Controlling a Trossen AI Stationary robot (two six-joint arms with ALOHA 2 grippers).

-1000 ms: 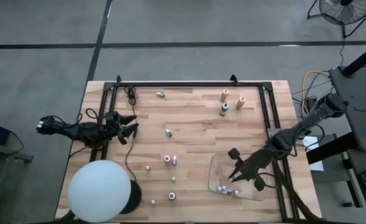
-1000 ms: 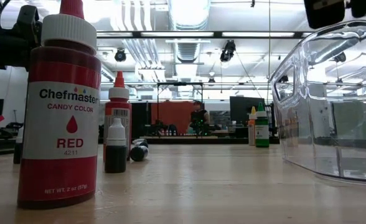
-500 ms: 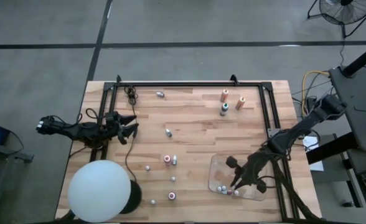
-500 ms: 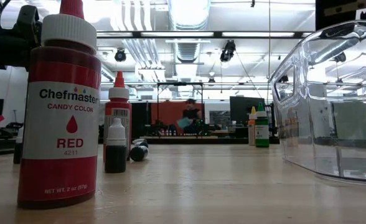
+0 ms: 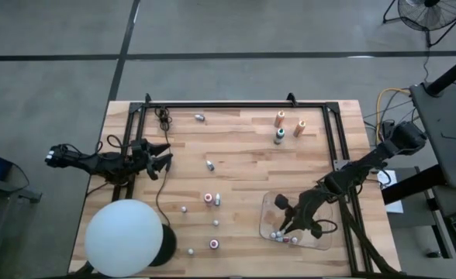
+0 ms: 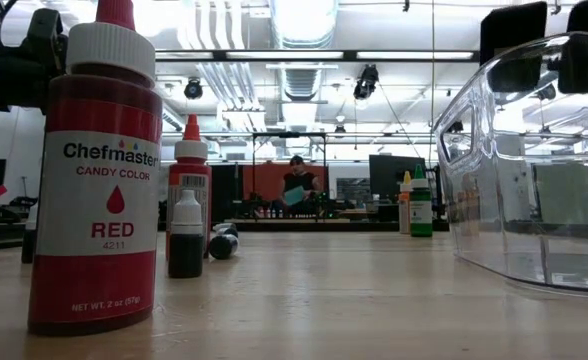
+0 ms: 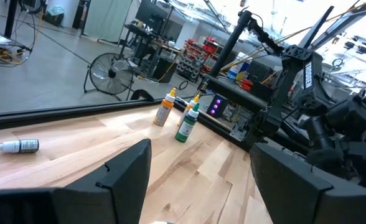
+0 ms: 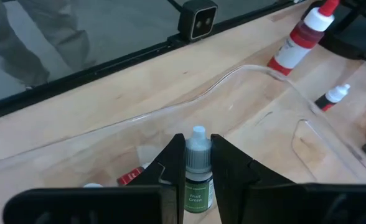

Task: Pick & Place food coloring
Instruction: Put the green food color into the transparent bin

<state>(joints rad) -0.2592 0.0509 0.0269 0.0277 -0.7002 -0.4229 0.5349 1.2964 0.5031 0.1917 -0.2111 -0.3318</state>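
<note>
Overhead, the right gripper (image 5: 285,219) hangs over the clear tray (image 5: 268,203) near the table's right front corner, its fingers clamped on one small food coloring bottle (image 8: 198,168) with a pale cap and a green label. Three more small bottles (image 5: 281,237) lie together on the tray's floor by its front edge.

Outside the tray, the wooden table (image 5: 243,163) carries eleven loose bottles: three standing in a group (image 5: 280,127) near the far right, two orange and one green; one lying near the far rail (image 5: 200,118); one alone mid-table (image 5: 210,164); a close pair (image 5: 212,199) nearer the front; and small ones at (image 5: 184,208), (image 5: 216,222), (image 5: 213,244) and (image 5: 190,251), so the count runs to eleven if each dot is a bottle.

One big white ball (image 5: 125,238) covers the left front corner. The left gripper (image 5: 159,156) waits at the table's left edge, fingers spread apart and holding nothing.
</note>
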